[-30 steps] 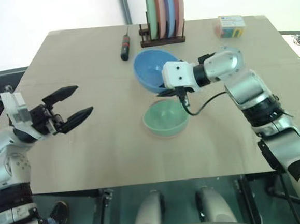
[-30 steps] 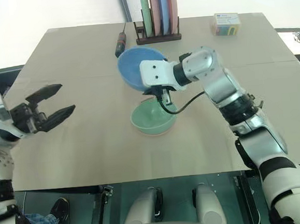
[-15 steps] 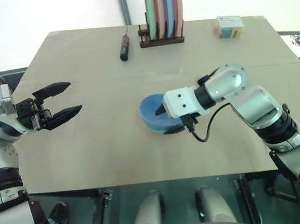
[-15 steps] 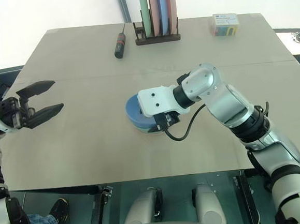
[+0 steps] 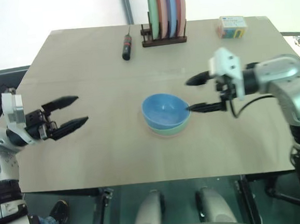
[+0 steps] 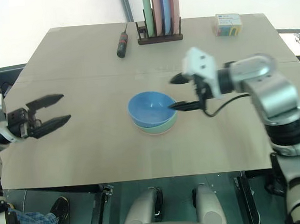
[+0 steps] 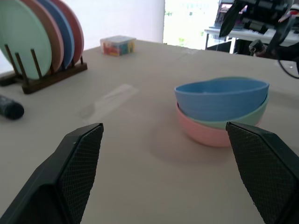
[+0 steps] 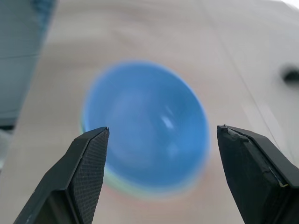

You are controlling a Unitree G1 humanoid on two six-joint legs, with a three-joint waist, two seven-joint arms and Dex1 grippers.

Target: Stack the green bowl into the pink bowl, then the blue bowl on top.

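Mid-table [image 5: 91, 158], the blue bowl [image 5: 164, 109] sits nested in the green bowl [image 7: 233, 122] inside the pink bowl [image 7: 205, 134], both the right gripper [image 5: 199, 93] and left gripper [image 5: 69, 112] spread and empty, so stacking looks finished, only retreat left.

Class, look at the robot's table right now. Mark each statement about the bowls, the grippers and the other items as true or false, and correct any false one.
1. The blue bowl sits on top of the stack. True.
2. The pink bowl is at the bottom, with the green bowl between it and the blue one. True.
3. The right gripper grips the blue bowl's rim. False: its jaws are open, beside the stack.
4. The left gripper holds the screwdriver. False: it is open and empty; the screwdriver lies by the plate rack.
5. The plates lie flat. False: they stand upright in the rack.
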